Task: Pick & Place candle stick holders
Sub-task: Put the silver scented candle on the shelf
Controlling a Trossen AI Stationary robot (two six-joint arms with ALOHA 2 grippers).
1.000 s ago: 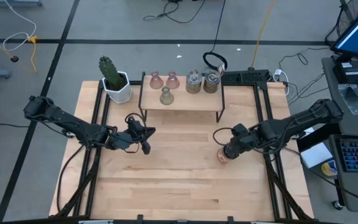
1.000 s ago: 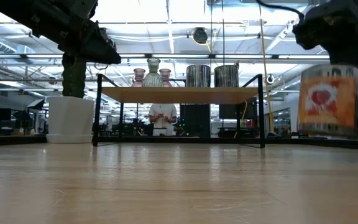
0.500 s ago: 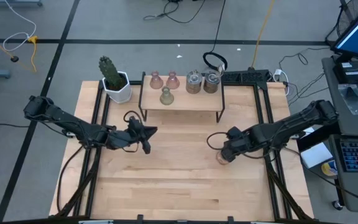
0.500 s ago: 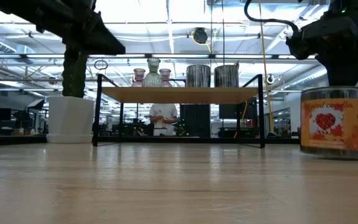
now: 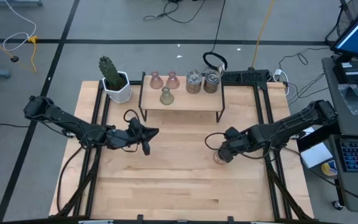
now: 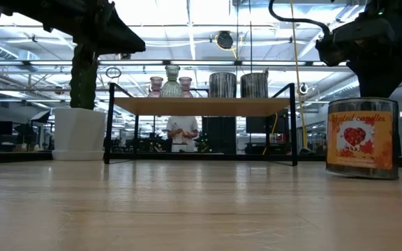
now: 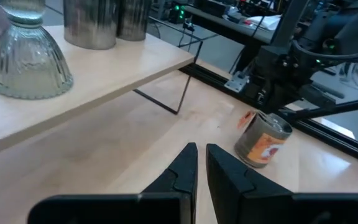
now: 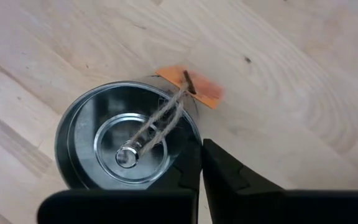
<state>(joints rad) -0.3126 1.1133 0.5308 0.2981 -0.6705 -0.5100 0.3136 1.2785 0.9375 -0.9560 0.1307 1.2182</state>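
A silver round metal holder (image 5: 220, 156) with an orange label, twine and an orange tag stands on the table right of centre; it also shows in the low view (image 6: 363, 136) and the left wrist view (image 7: 263, 140). My right gripper (image 8: 202, 146) is above it, shut on its rim. My left gripper (image 7: 201, 155) is shut and empty, hovering over the table left of centre (image 5: 148, 140). On the wooden shelf (image 5: 182, 101) stand two pink holders (image 5: 156, 79) (image 5: 173, 79), an olive-green one (image 5: 166, 96) and two silver ones (image 5: 194, 83) (image 5: 211, 81). My right gripper holds the silver holder by its rim (image 8: 194, 132), on the side near the orange tag. One finger looks to be inside the rim and one outside. The fingers come from above, pointing down. The holder's bottom (image 6: 361, 174) is at the table, about upright.
A green cactus in a white pot (image 5: 113, 78) stands left of the shelf. The shelf's black metal legs (image 6: 109, 125) rise from the far half of the table. Black rails (image 5: 97, 118) (image 5: 267, 118) run along both sides. A person (image 6: 182, 131) shows far behind.
My right gripper has gone down and a little toward the table's left edge with the silver holder. The holder was lifted clear a second ago; now its bottom is at the table. My left gripper has crept slightly toward the right.
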